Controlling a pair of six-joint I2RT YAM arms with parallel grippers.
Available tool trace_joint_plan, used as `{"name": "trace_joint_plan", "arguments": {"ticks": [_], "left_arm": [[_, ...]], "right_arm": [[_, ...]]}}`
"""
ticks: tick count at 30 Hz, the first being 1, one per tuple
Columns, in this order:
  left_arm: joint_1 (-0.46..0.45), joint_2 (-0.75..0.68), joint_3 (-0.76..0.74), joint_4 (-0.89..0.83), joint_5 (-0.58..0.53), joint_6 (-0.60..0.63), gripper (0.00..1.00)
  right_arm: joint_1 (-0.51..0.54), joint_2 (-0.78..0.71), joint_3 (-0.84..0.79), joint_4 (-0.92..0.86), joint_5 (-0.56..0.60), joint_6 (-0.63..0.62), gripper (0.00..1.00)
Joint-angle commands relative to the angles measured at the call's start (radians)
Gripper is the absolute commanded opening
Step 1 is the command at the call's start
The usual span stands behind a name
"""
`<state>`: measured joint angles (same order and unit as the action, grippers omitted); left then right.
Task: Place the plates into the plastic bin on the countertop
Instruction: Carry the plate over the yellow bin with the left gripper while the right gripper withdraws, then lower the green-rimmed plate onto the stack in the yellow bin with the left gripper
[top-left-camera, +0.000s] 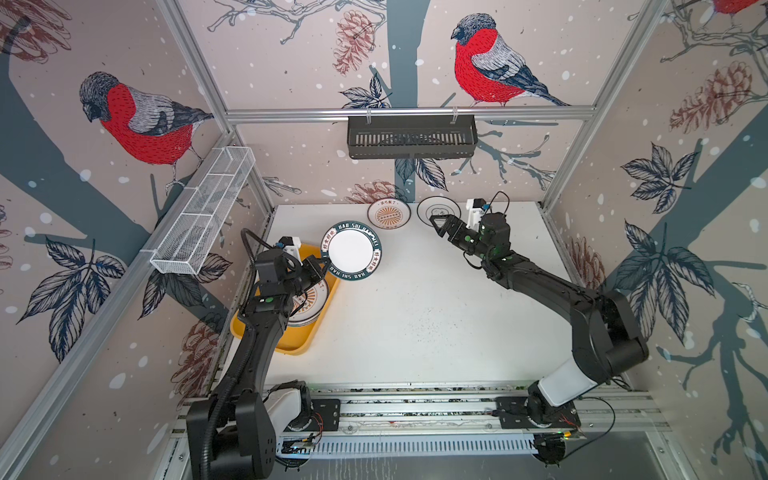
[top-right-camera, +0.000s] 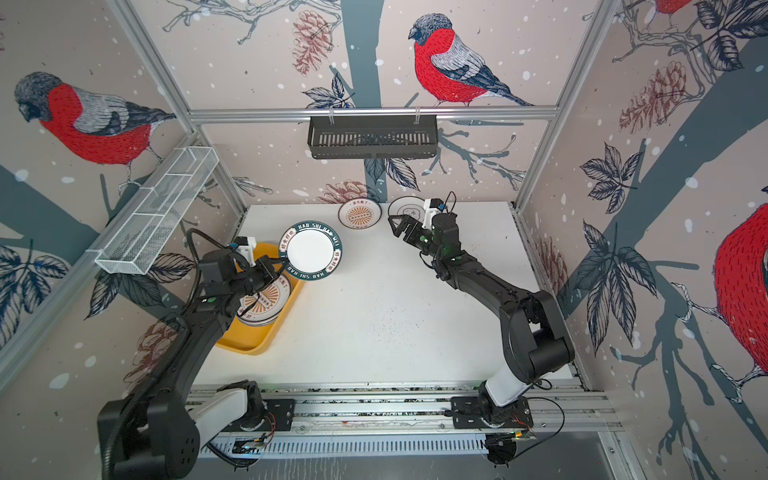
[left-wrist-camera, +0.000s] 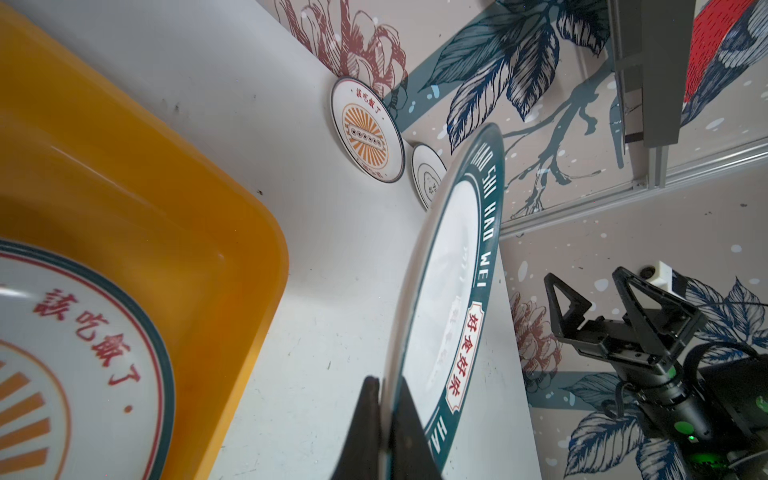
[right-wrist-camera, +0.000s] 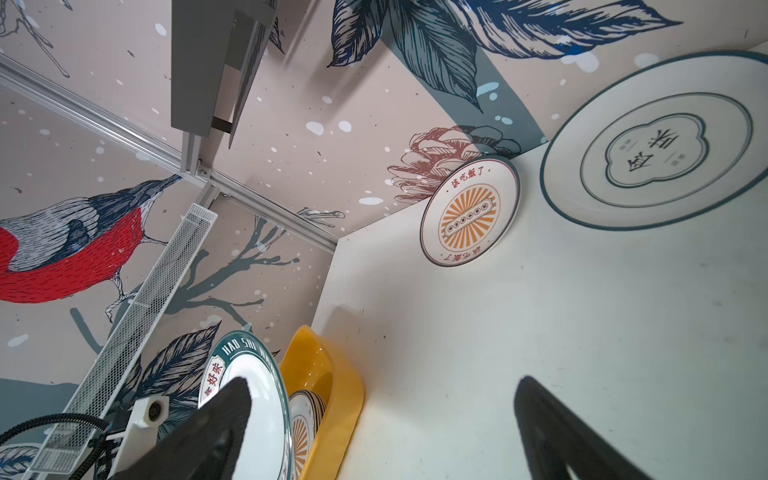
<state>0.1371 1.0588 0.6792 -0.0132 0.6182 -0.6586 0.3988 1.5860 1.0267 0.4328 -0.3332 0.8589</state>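
Stack (top-left-camera: 313, 301) already in bin (top-left-camera: 291, 345), left fingers (left-wrist-camera: 370, 415) pinch green-rim plate (top-left-camera: 351, 250) raised beside bin's far corner, right fingers (right-wrist-camera: 548, 419) wide, empty; sunburst plate (top-left-camera: 388, 214) and black-rim plate (top-left-camera: 432, 208) left at bench (top-left-camera: 415, 316) back.

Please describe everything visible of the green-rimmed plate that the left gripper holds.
The green-rimmed plate is round, glossy white, seemingly ceramic; its green band bears white letters and red characters. The left gripper is shut on its rim, holding it face up, off the countertop, by the far corner of the plastic bin. Nothing else touches it.
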Motion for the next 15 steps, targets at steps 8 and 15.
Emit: {"name": "trace_joint_plan", "arguments": {"ticks": [8,15], "left_arm": [[0.214,-0.224,-0.126,-0.146,-0.129,-0.108,0.00],[0.349,-0.330,-0.204,-0.211,-0.139,-0.157,0.00]], "right_arm": [[-0.025,-0.034,-0.025,0.010,0.020,-0.037,1.00],[-0.025,-0.017,-0.021,0.020,-0.005,-0.017,0.99]]}}
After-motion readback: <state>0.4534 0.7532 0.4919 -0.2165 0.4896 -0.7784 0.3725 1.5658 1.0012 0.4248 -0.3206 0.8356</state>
